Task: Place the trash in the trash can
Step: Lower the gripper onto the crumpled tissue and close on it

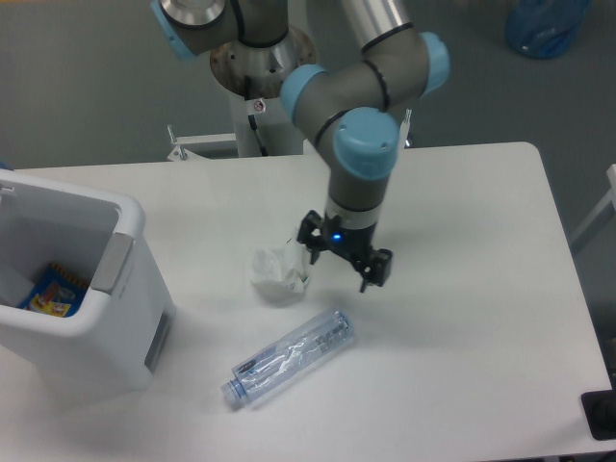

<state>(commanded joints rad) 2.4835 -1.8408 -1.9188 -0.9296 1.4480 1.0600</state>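
A grey floor lies behind a white desk (462, 385) that fills most of the view, with the arm's white pedestal (258, 96) standing just beyond the desk's far edge. At the left edge of the desk sits the trash can (125, 332), a large white bin with rounded edges and a grey handle panel on the side facing the middle of the desk; down inside it lies a blue and yellow wrapper (48, 292). To the right of the bin, near the middle of the desk, lies the crumpled white paper wad (276, 269), with a small green mark on its right side. In front of the wad, nearer the camera and apart from it, the crushed clear plastic bottle (291, 356) lies on its side at a slant, its cap end toward the lower left and its labelled body toward the upper right. Just to the right of the wad hangs the gripper (345, 264), pointing down with a blue light lit on its body; its two dark fingers (379, 269) are spread apart with nothing between them, the left one close beside the wad's right edge, though whether it touches the paper cannot be told. The grey and blue arm rises from the gripper toward the pedestal.
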